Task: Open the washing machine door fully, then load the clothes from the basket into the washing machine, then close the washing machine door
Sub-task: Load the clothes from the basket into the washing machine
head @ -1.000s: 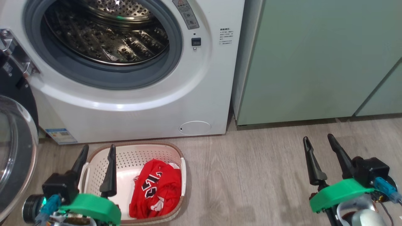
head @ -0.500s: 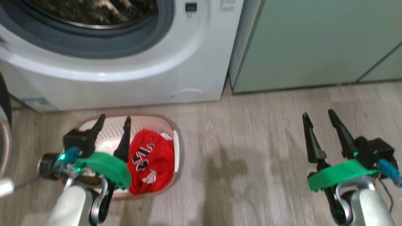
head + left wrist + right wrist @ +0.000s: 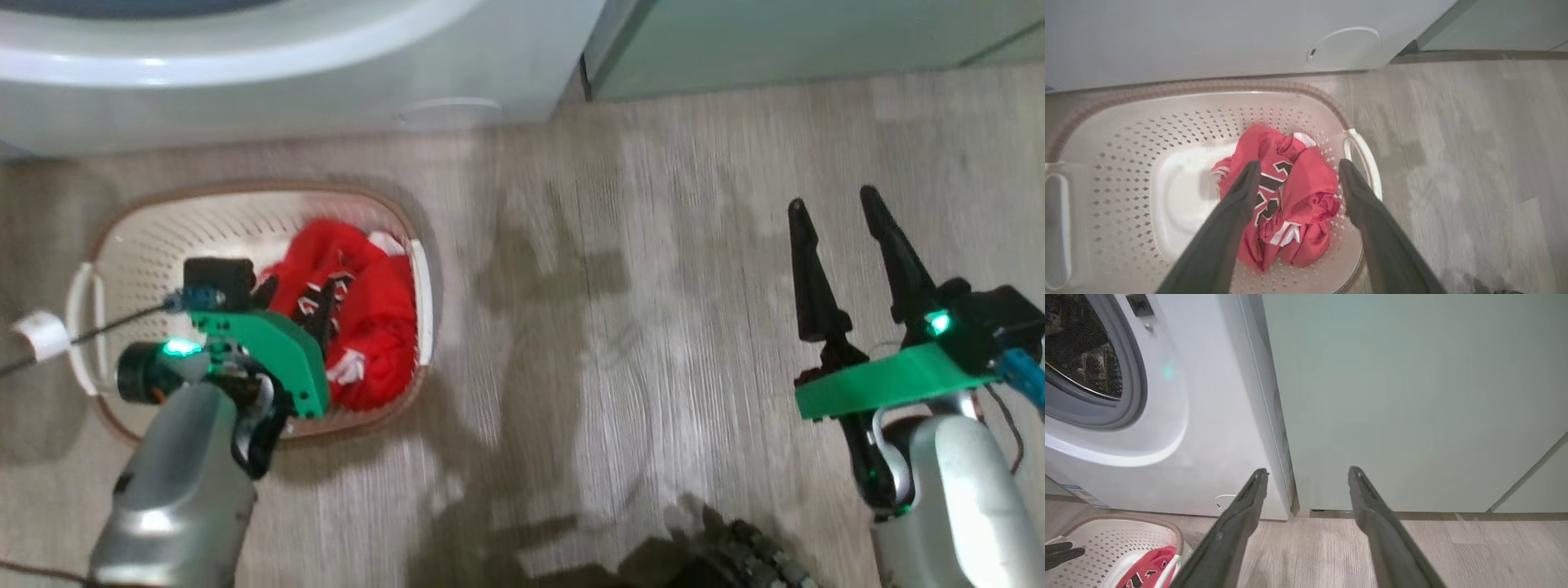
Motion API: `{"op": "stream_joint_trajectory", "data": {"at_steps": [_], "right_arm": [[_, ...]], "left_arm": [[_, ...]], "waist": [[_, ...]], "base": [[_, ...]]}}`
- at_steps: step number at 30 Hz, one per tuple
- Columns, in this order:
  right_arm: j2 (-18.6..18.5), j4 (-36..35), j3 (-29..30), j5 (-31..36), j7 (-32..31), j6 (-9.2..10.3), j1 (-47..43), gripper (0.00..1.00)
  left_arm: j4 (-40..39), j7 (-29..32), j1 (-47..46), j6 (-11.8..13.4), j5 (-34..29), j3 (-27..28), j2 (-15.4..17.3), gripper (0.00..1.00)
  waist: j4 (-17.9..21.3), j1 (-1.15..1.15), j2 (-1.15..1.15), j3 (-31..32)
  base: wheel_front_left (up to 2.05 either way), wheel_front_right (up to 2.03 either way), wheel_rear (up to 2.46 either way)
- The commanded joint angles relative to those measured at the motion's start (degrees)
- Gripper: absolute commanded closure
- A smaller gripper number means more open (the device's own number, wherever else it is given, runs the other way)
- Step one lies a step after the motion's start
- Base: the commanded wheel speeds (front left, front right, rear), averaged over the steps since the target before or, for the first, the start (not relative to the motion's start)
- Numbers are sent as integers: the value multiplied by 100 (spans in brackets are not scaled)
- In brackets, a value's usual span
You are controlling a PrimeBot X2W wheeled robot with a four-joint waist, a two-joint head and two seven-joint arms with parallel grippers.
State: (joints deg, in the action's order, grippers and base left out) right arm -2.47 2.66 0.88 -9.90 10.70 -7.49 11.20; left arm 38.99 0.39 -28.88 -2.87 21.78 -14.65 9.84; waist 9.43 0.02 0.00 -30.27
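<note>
The cream basket point(image 3: 139, 245) stands on the floor in front of the white washing machine point(image 3: 245, 90). Red clothes point(image 3: 375, 327) lie bunched at its right end. My left gripper point(image 3: 298, 298) hangs open over the basket, fingers pointing down. In the left wrist view the left gripper point(image 3: 1299, 165) straddles the clothes point(image 3: 1306, 179) from above, with nothing between its fingers. My right gripper point(image 3: 833, 204) is open over bare floor at the right. The right wrist view shows the right gripper point(image 3: 1307, 472) facing the machine's point(image 3: 1208, 416) lower right corner and the green cabinet beside it. The washing machine door is out of view.
Pale green cabinets point(image 3: 1412, 396) stand right of the machine, with a narrow gap between them. Grey wood floor point(image 3: 653, 286) stretches between the basket point(image 3: 1126, 134) and my right arm. A dark bumpy object point(image 3: 735, 555) sits at the head view's bottom edge.
The head camera has tilted down, so the machine slid up the picture. My left gripper has swung from the basket's left side to above the red clothes, fingers now pointing down.
</note>
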Motion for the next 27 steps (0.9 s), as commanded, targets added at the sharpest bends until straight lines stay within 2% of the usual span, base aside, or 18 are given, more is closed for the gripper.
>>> {"op": "stream_joint_trajectory", "data": {"at_steps": [1, 8, 16, 27], "right_arm": [[-41, -194, -148, -8, 58, 0, 71, 0], [-41, -192, -226, -70, 161, 0, 299, 0], [-41, -152, -364, -192, 265, 0, 490, 0], [-41, -126, -502, -261, 340, 0, 636, 0]], "left_arm": [[-15, -59, -145, -24, 23, 177, 121, 0], [1210, -156, -908, -216, 212, 292, 274, 0], [2135, -290, -1624, -358, 298, 255, 435, 0], [3009, -212, -2257, -394, 352, 124, 543, 0]], "waist": [[143, -2, 0, -402], [310, -2, 0, -1162], [420, -2, 0, -1821], [581, -2, 0, -2200]], "base": [[0, 0, 0], [0, 0, 0], [0, 0, 0], [0, 0, 0]]}}
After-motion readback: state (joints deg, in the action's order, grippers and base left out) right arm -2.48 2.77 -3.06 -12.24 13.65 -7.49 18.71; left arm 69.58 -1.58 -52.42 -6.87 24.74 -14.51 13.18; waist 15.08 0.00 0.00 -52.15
